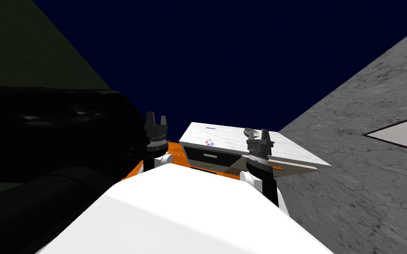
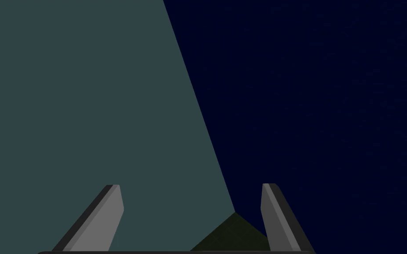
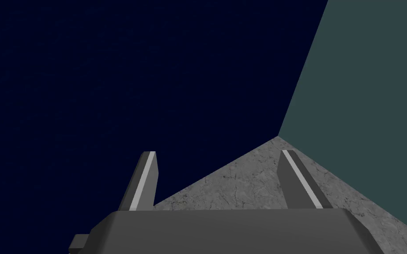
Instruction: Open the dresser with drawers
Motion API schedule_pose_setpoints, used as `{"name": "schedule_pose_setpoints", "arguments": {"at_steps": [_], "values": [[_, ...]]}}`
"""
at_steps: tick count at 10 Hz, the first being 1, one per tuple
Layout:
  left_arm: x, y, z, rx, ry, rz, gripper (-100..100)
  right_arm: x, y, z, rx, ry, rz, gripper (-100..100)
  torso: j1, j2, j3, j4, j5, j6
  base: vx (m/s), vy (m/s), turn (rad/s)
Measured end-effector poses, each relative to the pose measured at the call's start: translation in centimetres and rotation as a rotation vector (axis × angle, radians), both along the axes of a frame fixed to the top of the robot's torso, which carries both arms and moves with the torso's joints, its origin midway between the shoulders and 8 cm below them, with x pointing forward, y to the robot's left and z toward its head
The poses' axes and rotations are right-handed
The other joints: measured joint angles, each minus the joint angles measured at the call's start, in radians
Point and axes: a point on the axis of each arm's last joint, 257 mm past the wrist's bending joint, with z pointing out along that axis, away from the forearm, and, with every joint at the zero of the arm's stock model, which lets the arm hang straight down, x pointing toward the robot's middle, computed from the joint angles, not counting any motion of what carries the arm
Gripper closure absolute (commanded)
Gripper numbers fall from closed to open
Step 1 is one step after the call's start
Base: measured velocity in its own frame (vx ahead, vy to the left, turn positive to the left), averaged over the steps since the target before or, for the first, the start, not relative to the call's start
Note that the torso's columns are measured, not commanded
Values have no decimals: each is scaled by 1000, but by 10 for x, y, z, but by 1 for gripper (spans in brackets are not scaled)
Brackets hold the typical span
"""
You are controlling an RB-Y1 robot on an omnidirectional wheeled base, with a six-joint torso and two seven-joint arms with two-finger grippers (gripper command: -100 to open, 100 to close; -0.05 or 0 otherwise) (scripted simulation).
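Dresser (image 1: 224,136) stands low ahead, behind the right hand (image 3: 219,153). Right hand and left hand (image 2: 191,186): fingers apart, empty.

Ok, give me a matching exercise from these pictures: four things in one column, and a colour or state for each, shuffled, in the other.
Things:
1. dresser top
2. floor by the dresser
3. right-hand wall
4. left gripper

Descriptions:
A. open
B. grey, stone-like
C. white, marbled
D. orange

Pairs: 1-C, 2-D, 3-B, 4-A.
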Motion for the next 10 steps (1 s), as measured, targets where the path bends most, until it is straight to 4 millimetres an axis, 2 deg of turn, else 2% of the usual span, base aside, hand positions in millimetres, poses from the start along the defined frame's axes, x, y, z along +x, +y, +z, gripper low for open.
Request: {"name": "schedule_pose_setpoints", "arguments": {"at_steps": [2,9,10], "values": [[0,0,0,0,0,0,0,0,0,0,0,0,0,0,0,104,-209,105,0,0,0,0,0],[0,0,0,0,0,0,0,0,0,0,0,0,0,0,0,618,-1234,617,0,0,0,0,0],[0,0,0,0,0,0,0,0,0,0,0,0,0,-100,0,691,-1382,691,0,0,10,21,-12]]}}
